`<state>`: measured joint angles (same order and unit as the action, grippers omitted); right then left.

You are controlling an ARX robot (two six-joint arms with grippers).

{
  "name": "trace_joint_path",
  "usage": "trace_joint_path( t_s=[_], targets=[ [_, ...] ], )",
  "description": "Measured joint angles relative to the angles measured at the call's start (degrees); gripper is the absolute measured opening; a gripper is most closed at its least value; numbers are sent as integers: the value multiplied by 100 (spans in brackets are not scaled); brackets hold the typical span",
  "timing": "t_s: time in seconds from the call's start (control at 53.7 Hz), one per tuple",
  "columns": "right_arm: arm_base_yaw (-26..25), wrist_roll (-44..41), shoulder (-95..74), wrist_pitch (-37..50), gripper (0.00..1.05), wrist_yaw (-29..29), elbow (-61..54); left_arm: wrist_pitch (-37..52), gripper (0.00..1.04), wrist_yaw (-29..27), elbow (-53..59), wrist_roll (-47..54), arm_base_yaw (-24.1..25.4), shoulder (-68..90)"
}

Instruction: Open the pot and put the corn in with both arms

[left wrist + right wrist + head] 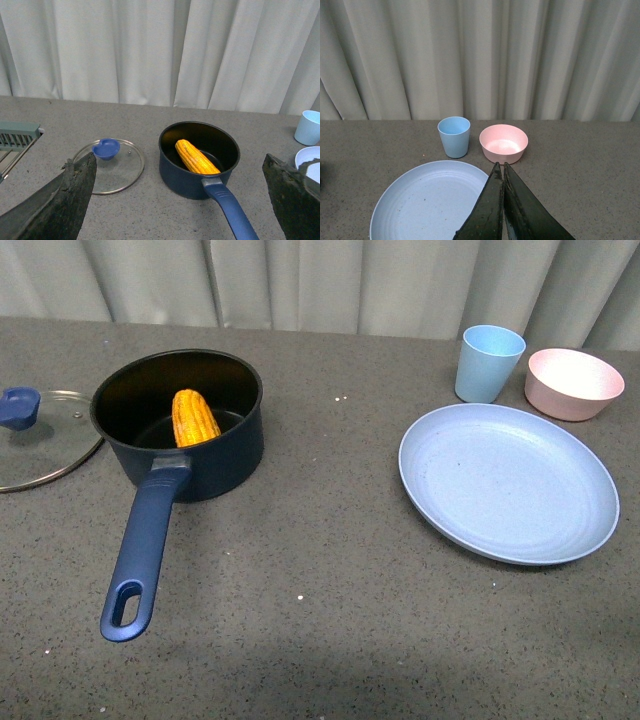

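Jaws of the left gripper (177,200) stand wide apart with nothing between them; the two dark fingers (65,200) frame the near edges of the left wrist view. Jaws of the right gripper (502,200) are pressed together and hold nothing. Neither arm appears in the front view.

Item count on the grey speckled worktop (330,580): one pot (185,425), one corn (194,418), one glass lid (40,440), one plate (510,485), one cup (489,362), one bowl (573,383).

Nearest to the robot is the end of the pot's long blue handle (140,550), with its oval hole. Beyond it sits the dark navy pot body, left of centre, uncovered. The corn is inside the pot, leaning with one end on the black base and the other against the wall. The lid lies flat on the worktop just left of the pot, blue knob (18,407) up. The light blue plate lies to the right, well apart from the pot. Beyond the plate stand the light blue cup and, right of it, the pink bowl, near each other. A pale curtain (330,280) closes the far side.

View differences: only the left wrist view shows a grey-green slatted object (17,137) at the worktop's left edge. The right wrist view shows plate, cup and bowl but not the pot. No legible writing or brand marks appear.
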<state>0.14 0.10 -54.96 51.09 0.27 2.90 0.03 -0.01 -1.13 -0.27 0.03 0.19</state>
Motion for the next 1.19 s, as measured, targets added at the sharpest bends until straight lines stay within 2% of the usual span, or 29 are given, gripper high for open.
trace_joint_path(
  t_s=[0.651,1.191],
  targets=[
    [0,0,2924,-2549,1,-17,-260,0,98,-2,0,2,0,0],
    [0,0,4079,-3670,1,-22,-260,0,98,-2,0,0,0,0]
  ],
)
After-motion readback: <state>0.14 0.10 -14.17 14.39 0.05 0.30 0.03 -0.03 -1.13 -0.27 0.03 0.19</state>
